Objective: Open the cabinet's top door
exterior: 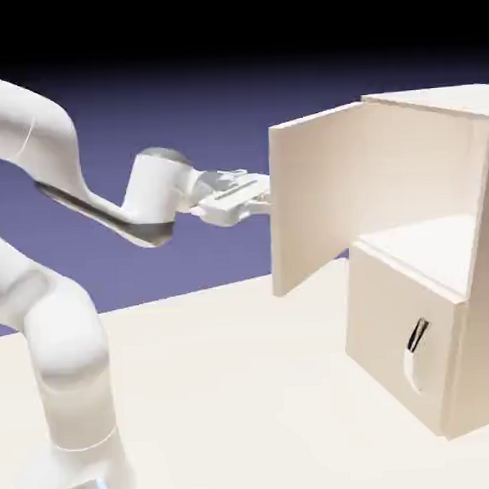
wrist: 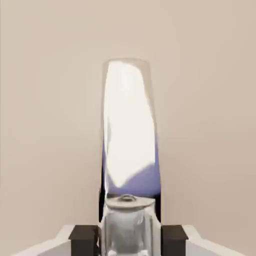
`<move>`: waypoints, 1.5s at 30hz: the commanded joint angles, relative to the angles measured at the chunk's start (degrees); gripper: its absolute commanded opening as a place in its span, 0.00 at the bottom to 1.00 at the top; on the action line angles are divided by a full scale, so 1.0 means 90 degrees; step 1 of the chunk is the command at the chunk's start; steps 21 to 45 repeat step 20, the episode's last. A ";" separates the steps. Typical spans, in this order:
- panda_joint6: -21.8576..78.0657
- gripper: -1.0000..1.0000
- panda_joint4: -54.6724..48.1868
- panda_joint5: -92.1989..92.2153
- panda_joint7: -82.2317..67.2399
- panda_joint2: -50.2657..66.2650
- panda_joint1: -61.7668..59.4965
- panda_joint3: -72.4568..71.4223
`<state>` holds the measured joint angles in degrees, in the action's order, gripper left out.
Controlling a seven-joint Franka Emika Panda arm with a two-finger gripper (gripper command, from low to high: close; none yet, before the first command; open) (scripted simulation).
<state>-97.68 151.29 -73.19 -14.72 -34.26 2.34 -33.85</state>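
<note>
Cabinet: the tall beige box-shaped cabinet (exterior: 483, 383) stands on the pale tabletop (exterior: 225, 399) at the exterior view's right, before a plain blue-violet backdrop (exterior: 214, 265).
Top door: the large, flat, square beige panel (exterior: 317, 200) is swung well out from the cabinet, its free edge toward the robot. Its inner face shows, and so does the pale inside of the upper compartment (exterior: 429, 242).
Long handle: the shiny, bent silver-and-dark handle (wrist: 129, 125) runs up the middle of the hand view, against the beige face of the top door, with pale and blue patches on its surface.
Jaws: the grey two-finger gripper (wrist: 129, 242) is closed on the long handle, whose near end sits between the dark fingertips (wrist: 84, 242), one on each side.
Door relative to jaws: directly ahead of them, filling the hand view behind the handle; in the exterior view the hand meets the door near its free edge, where the grip itself is hidden.
Arm: the glossy white robot arm (exterior: 67, 336) rises at the exterior view's left and bends across toward the door.
Lower door: the shorter beige panel (exterior: 387, 317) is closed, with a smaller dark-and-silver handle (exterior: 411, 366).
</note>
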 commanded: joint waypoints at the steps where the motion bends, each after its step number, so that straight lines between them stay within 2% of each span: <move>1: 0.0272 0.00 -0.0156 0.0166 0.0016 0.0153 -0.0034 -0.0174; 12: 0.3317 0.00 -0.2151 0.1198 0.0575 0.2282 -0.0652 -0.1862; 20: 0.5401 0.00 -0.3599 0.1246 0.1330 0.4126 -0.0527 -0.2366; 45: 0.5401 0.00 -0.3599 0.1246 0.1330 0.4126 -0.0527 -0.2366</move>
